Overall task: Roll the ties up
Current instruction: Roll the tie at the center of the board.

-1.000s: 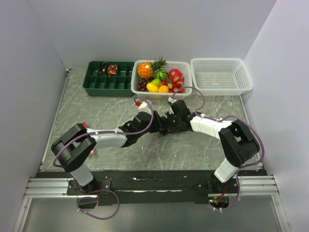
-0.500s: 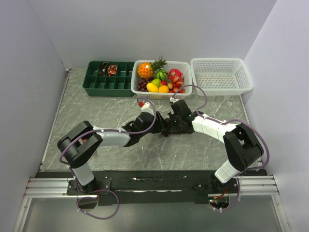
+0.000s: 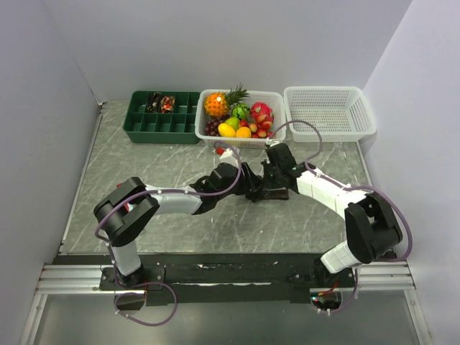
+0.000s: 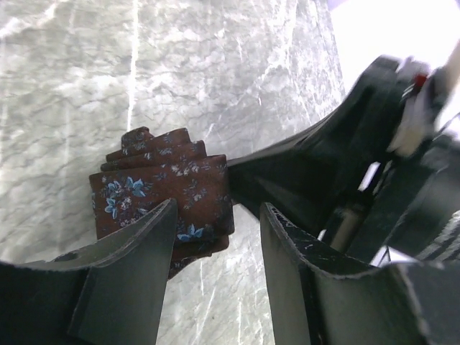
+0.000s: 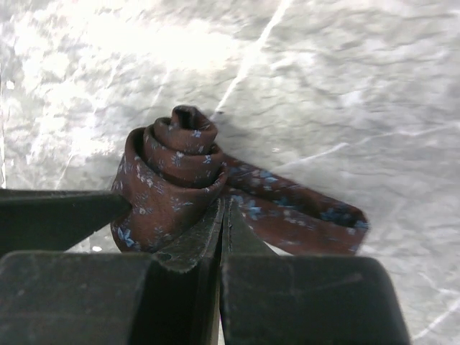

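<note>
One tie (image 5: 171,181), brown with small blue flowers, lies on the marble table as a coil with a short loose tail (image 5: 302,215) running off to the right. My right gripper (image 5: 224,205) is shut, and its tips press against the tie where the tail leaves the coil. My left gripper (image 4: 219,208) is open; one finger (image 4: 136,259) stands in front of the coil (image 4: 162,190), and the gap between the fingers shows part of it. In the top view the two grippers, left (image 3: 243,180) and right (image 3: 270,184), meet at mid-table and hide most of the tie.
A green compartment tray (image 3: 144,128) at the back left holds small dark rolls (image 3: 159,103). A white basket of fruit (image 3: 241,115) stands just behind the grippers. A second white basket (image 3: 328,111) stands at the back right. Walls close in on both sides.
Both grippers have moved together to the right and slightly toward the fruit basket, taking the tie with them. The left arm is more stretched out, the right arm more bent.
</note>
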Action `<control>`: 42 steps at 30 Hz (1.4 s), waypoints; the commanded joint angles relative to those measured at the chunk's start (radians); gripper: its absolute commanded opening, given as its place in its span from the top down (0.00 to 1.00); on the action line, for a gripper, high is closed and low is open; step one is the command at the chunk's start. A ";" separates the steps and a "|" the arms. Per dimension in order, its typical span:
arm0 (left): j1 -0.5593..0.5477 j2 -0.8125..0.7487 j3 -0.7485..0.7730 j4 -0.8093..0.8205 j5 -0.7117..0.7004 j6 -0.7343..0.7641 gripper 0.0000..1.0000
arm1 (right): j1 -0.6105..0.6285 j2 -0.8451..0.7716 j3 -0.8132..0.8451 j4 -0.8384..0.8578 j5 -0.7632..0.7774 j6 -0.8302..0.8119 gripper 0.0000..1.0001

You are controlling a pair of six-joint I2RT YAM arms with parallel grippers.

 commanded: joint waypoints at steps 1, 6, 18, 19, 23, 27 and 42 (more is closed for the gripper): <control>-0.016 0.029 0.053 -0.004 0.017 0.014 0.45 | -0.045 -0.081 0.002 -0.007 0.027 -0.015 1.00; -0.023 0.063 0.067 0.010 0.035 0.013 0.45 | -0.091 -0.135 -0.021 0.000 -0.012 -0.010 1.00; -0.030 0.106 0.073 0.030 0.060 0.011 0.45 | -0.102 -0.103 -0.069 0.051 -0.155 0.022 1.00; -0.033 0.111 0.073 0.032 0.061 0.010 0.46 | -0.104 -0.097 -0.072 0.051 -0.149 0.022 1.00; -0.032 0.109 0.073 0.032 0.063 0.007 0.46 | -0.102 -0.055 -0.074 0.036 -0.131 0.025 1.00; -0.032 0.067 0.061 -0.004 0.018 0.011 0.44 | -0.102 -0.031 -0.080 0.011 -0.091 0.039 1.00; 0.005 0.081 -0.039 0.049 0.053 -0.064 0.14 | -0.102 -0.012 -0.110 -0.003 -0.066 0.059 1.00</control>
